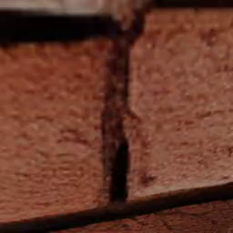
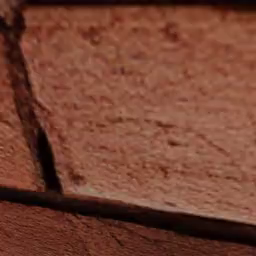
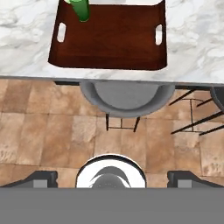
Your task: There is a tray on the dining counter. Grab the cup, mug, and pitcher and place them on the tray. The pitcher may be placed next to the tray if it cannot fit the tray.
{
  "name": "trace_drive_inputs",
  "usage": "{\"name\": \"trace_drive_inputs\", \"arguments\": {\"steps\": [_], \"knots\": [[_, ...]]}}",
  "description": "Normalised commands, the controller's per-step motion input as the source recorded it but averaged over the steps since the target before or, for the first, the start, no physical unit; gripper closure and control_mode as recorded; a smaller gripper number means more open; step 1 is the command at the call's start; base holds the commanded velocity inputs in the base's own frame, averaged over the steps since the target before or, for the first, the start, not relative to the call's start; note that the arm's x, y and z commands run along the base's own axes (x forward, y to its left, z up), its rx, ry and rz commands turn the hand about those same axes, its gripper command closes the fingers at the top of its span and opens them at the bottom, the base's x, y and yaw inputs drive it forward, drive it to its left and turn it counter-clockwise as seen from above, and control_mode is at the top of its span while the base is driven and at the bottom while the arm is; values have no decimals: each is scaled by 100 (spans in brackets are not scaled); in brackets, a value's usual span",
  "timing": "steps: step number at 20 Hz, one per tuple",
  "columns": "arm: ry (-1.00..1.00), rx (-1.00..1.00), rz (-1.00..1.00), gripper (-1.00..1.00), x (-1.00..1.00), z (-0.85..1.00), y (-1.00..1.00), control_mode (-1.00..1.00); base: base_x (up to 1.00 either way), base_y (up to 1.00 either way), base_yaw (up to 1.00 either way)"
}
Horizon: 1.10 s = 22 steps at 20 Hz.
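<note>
While the cup [image 3: 80, 10] stands in the tray's [image 3: 109, 41] corner, leaving room for more, the end effector [image 3: 112, 177] hangs wide open, empty.

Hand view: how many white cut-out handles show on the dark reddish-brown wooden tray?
2: one at its left short end near the bright green tapered cup, one at its right end.

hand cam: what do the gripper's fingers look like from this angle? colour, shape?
In the hand view the gripper shows two small dark grey finger tips, blocky and flat-topped, each with a lighter grey face, rising at the bottom left and bottom right. No cables or markings are visible on them.
</note>
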Motion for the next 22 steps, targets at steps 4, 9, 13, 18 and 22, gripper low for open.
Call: {"name": "trace_drive_inputs", "arguments": {"steps": [4, 9, 13, 18, 22], "knots": [[0, 0, 0, -100, 0, 0, 0, 100, -33, 100, 0], [0, 0, 0, -100, 0, 0, 0, 100, 0, 100, 0], [0, 0, 0, -100, 0, 0, 0, 100, 31, 100, 0], [0, 0, 0, -100, 0, 0, 0, 100, 54, 100, 0], [0, 0, 0, -100, 0, 0, 0, 100, 74, 100, 0]]}}
